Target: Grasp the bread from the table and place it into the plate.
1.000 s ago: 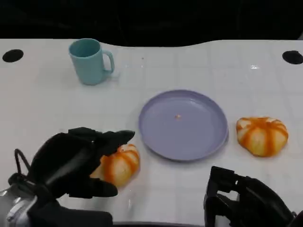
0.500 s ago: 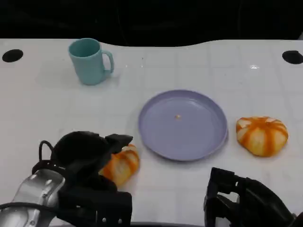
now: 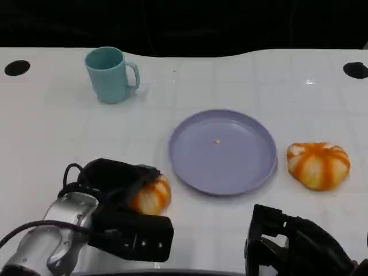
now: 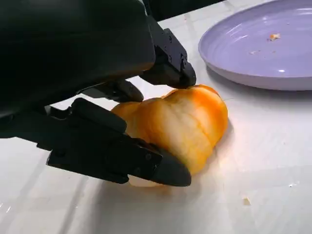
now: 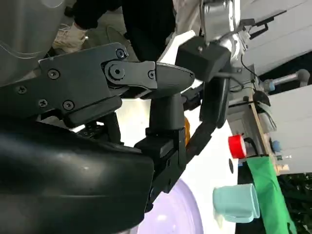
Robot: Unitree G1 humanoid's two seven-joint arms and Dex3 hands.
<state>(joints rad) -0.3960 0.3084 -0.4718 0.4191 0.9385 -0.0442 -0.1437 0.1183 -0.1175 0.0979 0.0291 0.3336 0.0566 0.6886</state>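
a: what do the containers hold?

b: the purple plate (image 3: 223,152) sits mid-table and carries only a tiny crumb (image 3: 217,141) near its centre, plus a few specks you can see in the left wrist view. the teal mug (image 3: 110,74) stands upright at the far left of the table, handle turned toward the robot's right; i cannot see into it well enough to say what is inside.

a: and the bread?

b: there are two orange-striped buns. one bread (image 3: 150,195) lies on the white table (image 3: 69,138) just beside the plate's near-left rim, not touching it. the second bun (image 3: 318,164) lies on the table just off the plate's right edge, apart from both hands.

a: what is the left hand doing?

b: the left hand (image 3: 115,183) is wrapped over the near bread. in the left wrist view its fingers (image 4: 165,63) press on the top of the bun and another finger lies along its lower side, so the bread is clamped between them while it rests on the table.

a: the right hand?

b: the right hand (image 3: 287,244) is low at the near edge of the table, holding nothing. its fingers look curled, but i cannot tell how far.

a: any writing or labels?

b: none that i can read on the plate, mug or buns.
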